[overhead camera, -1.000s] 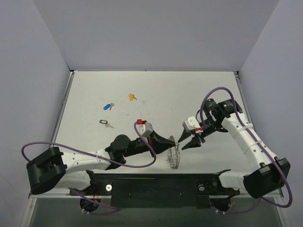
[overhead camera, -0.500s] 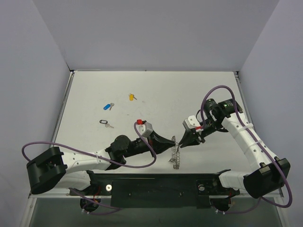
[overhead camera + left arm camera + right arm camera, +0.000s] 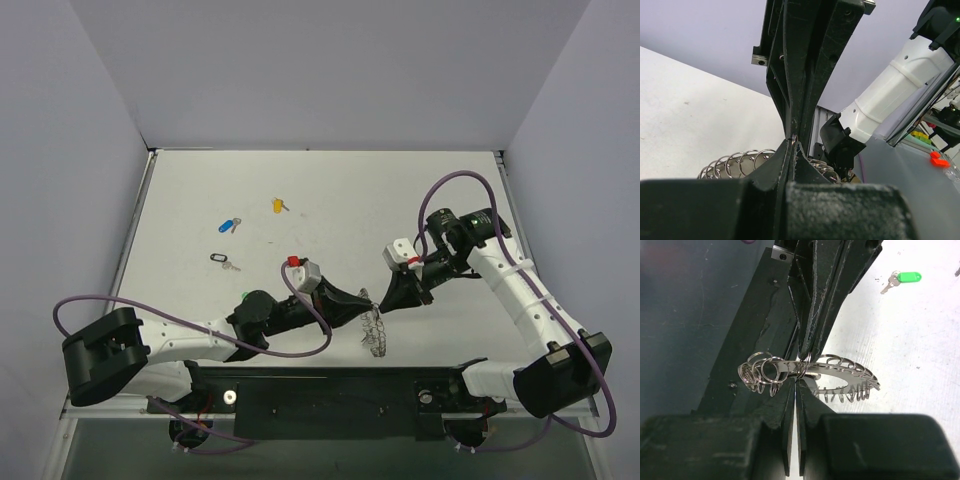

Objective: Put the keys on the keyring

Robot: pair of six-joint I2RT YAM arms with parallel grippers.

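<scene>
Top view, table: flat, white, faintly speckled.
Top view, keys: 1 blue-capped key, 1 yellow-capped key and 1 black-capped key lie apart on the left half, well away from both hands.
Top view, keyring: lacy silvery wire loops near the front edge, just beneath the meeting tips.
Top view, left hand: black tapered wedge, tip to tip with the right hand.
Left wrist view, left hand: clenched, with a sliver of bright metal pinched at its tips; round wire coils of the keyring show behind.
Right wrist view, right hand: nearly shut, its tips at a small ring on the keyring's flat polished crescent band, which is strung with many small split rings.
Right wrist view, green-capped key: lies on the table beyond, well apart.
</scene>
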